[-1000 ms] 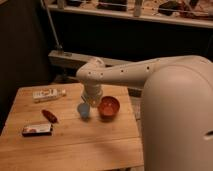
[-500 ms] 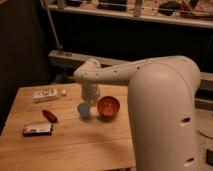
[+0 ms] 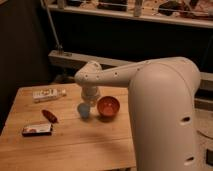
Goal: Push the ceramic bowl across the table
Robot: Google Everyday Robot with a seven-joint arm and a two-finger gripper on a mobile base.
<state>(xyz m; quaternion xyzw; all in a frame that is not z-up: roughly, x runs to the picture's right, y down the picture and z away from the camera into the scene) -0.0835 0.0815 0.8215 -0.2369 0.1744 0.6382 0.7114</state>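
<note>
Near the middle of the light wooden tabletop (image 3: pixel 85 145), a bit toward the back: the ceramic bowl (image 3: pixel 108 106), round and orange-red, shiny inside, standing upright. Just to its left, a small blue cup (image 3: pixel 84 110), very close to the bowl, maybe touching, hard to tell. Farther left, well apart from the bowl: a little red thing (image 3: pixel 49 115) lying flat, too small to name. Nearer the front edge, a flat dark pack (image 3: pixel 37 130) with some red on it. Near the back left corner, a long white pack (image 3: pixel 49 93) lying on its side. Behind the tabletop, a grey ledge (image 3: pixel 65 59), a thin metal pole (image 3: pixel 52 27) leaning up, and a shelf (image 3: pixel 130 17) high at the top with dim stuff on it. All along the right side, a big fat white arm (image 3: pixel 160 100), hiding the right part of the tabletop and bending over to the left. At its end, the gripper (image 3: pixel 90 100), pointing down, right above the blue cup and just beside the left rim of the bowl. Closed all the way, with nothing seen in it. Hard to tell whether touching the cup or the bowl. Bare wood in front of the bowl, the cup and the gripper crowding its left side, the arm close behind and to the right.
</note>
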